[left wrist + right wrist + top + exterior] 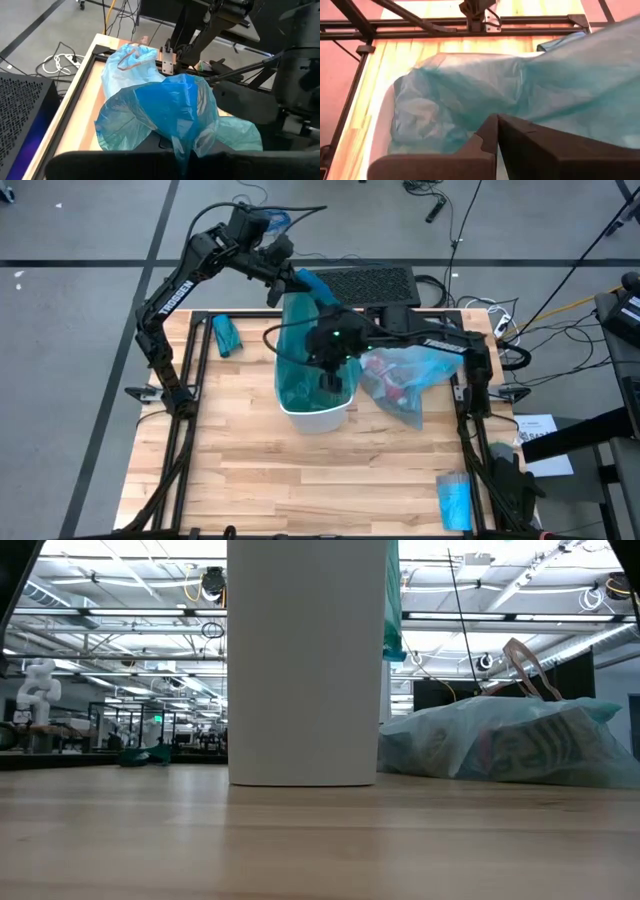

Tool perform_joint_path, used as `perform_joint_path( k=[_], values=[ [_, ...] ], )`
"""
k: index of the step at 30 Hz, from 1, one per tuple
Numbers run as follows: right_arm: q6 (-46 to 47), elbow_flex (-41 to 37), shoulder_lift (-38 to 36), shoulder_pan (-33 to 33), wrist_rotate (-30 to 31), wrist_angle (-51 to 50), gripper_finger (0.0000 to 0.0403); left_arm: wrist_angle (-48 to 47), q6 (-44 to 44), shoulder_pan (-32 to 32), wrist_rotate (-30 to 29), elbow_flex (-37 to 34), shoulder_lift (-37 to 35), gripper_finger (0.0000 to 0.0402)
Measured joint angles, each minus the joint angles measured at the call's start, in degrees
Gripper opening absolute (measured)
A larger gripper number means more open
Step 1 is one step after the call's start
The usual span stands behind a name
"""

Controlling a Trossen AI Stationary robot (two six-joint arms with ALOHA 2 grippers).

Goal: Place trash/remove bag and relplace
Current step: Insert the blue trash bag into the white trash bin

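A white bin [318, 416] [305, 660] stands at the table's middle. A darker teal-green bag [300, 370] [470, 100] lies inside it. My left gripper [300, 283] [180, 160] is shut on that bag's far side, above the bin's far rim. My right gripper [328, 380] [496, 122] is shut and hangs over the bin's opening, tilted down. The pale sky-blue bag [410, 375] [510, 745] [127, 62] rests on the table right of the bin. It is bunched at the top, and trash shows through its film [385, 370]. My left gripper pinches a gathered bunch of the teal-green bag's film [181, 142] between its two fingers, several layers together. It comes from the far side, slanting down. The film is drawn up from the bin toward the fingers, and its lower part stays inside the bin. My right gripper's shut fingertips stand just before the film in the bin; whether they touch it I cannot tell.
A folded teal packet [226, 335] lies at the table's far left. A blue packet [455, 500] lies near the right front corner. A black perforated box [365, 280] sits beyond the far edge. Dark frame rails [195, 380] run along both sides.
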Motion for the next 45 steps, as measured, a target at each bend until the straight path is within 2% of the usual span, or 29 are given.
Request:
perform_joint_path(
  k=[6,15,19,23,31,33,37,40,45],
  values=[
    [-1.02,-0.01,4.73,-0.08,0.46,0.46,0.0000,0.00,-0.31,-0.01,2.02,0.00,0.00,0.0000],
    [-3.00,-0.08,12.53,-0.29,-0.28,-6.30,0.0000,-1.83,-0.33,-0.03,2.71,0.00,0.00,0.0000],
    [-3.21,-0.06,13.76,-0.07,-0.82,-6.57,0.0000,-4.31,-0.20,0.01,2.71,0.00,0.00,0.0000],
    [-2.82,-0.06,14.89,-0.46,-5.69,-7.88,0.0000,-6.20,-0.26,-0.10,2.72,0.00,0.00,0.0000],
    [-3.18,-1.17,14.96,-0.57,-5.86,-8.53,0.0000,-12.34,-0.55,-1.05,2.74,0.00,0.00,0.0000],
    [-3.19,-1.17,14.96,-0.57,-5.86,-8.70,0.0000,-14.58,-2.05,-1.66,4.05,0.00,0.00,0.0000],
    [-3.44,-1.17,14.94,-0.56,-5.92,-8.84,0.0000,-16.28,-4.42,-2.02,10.84,0.00,-0.14,0.0001],
    [-3.65,-1.17,14.94,-0.57,-6.04,-8.93,0.0000,-16.26,-6.77,-2.02,11.98,0.00,-0.87,0.0016],
    [-3.67,-1.17,14.94,-0.57,-6.12,-9.22,0.0000,-19.07,-7.95,-2.03,11.96,0.00,-2.13,0.0079]
  ],
)
